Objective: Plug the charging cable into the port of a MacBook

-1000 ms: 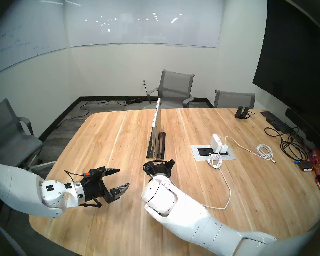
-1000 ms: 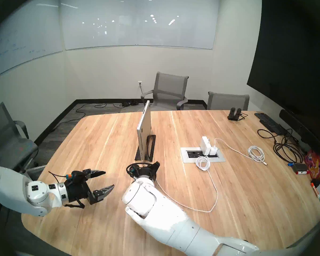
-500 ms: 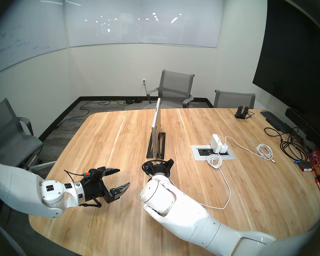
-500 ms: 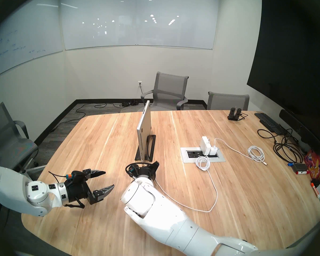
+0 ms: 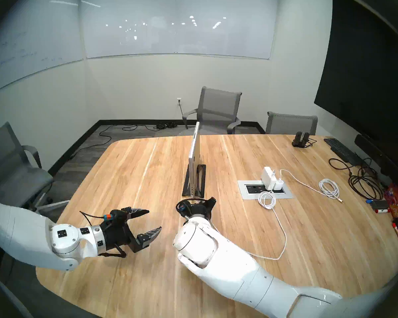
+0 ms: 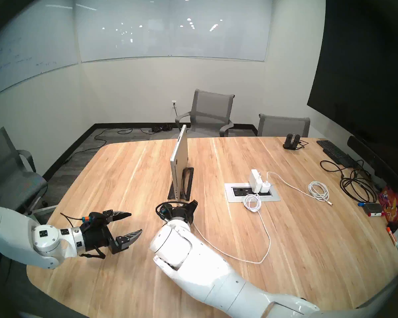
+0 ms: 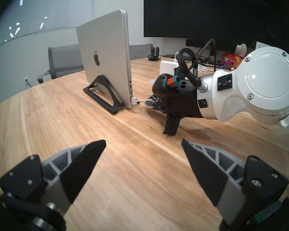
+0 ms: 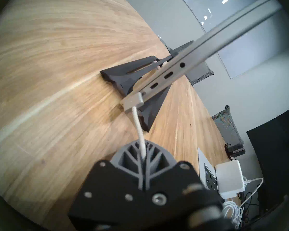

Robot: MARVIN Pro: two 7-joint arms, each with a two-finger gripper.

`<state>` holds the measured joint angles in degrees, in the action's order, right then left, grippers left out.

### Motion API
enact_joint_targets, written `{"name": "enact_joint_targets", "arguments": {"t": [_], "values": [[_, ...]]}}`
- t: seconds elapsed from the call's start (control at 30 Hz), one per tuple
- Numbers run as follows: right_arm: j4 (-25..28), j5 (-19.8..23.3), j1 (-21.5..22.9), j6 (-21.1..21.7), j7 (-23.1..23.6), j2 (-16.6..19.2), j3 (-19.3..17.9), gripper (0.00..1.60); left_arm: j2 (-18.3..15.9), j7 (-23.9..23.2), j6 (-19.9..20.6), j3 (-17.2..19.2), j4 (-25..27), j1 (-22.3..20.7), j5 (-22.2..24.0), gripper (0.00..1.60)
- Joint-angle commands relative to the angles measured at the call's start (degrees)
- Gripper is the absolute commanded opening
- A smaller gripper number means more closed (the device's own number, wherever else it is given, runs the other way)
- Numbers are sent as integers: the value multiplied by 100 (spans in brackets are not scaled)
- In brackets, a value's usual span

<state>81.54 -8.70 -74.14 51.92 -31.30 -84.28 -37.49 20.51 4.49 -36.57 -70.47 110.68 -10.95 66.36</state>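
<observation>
The silver MacBook (image 5: 194,154) stands on edge in a black stand (image 5: 200,179) at the table's middle; it also shows in the left wrist view (image 7: 103,59). The charging cable's flat connector (image 7: 135,101) sits against the lowest port on the laptop's near edge (image 8: 133,101). Its white cord (image 5: 283,232) runs back to a charger. My right gripper (image 8: 143,152) is shut on the cord a short way behind the connector, low over the table (image 7: 151,101). My left gripper (image 5: 155,220) is open and empty, to the left (image 7: 143,144).
A recessed power box (image 5: 264,190) holds white chargers (image 5: 268,175). A coiled white cable (image 5: 329,188), black cables (image 5: 363,184) and a black keyboard (image 5: 341,150) lie at the right. Grey chairs (image 5: 218,108) stand around the wooden table (image 5: 136,173).
My right arm has stayed in place, still gripping the cord. The left arm has not moved.
</observation>
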Motion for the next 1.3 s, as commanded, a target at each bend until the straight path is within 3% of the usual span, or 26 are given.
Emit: {"name": "enact_joint_targets", "arguments": {"t": [0.0, 0.33, 0.37, 0.43, 0.47, 0.77, 1.27], "values": [[-2, -2, -2, -41, 6, 26, -4, 0, 13, 15, -24, 52, 21, -40, -15, 160], [4, -4, 69, -53, 117, 63, 38, 0, 13, 15, -24, 52, 21, -40, -15, 160], [0, -3, 64, -59, 110, 59, 30, 13, 13, 15, -24, 52, 21, -40, -15, 160], [5, 6, 50, -77, 110, 63, 14, 147, 13, 15, -24, 52, 21, -40, -15, 160], [26, 16, 34, -83, 118, 72, -3, 160, 13, 15, -24, 52, 21, -40, -15, 160], [326, 46, -96, -73, 230, 337, -91, 160, 13, 13, -23, 51, 21, -41, -14, 160], [1615, 509, -445, 24, 818, 997, -474, 160, 13, 12, -23, 50, 21, -41, -13, 160]]}}
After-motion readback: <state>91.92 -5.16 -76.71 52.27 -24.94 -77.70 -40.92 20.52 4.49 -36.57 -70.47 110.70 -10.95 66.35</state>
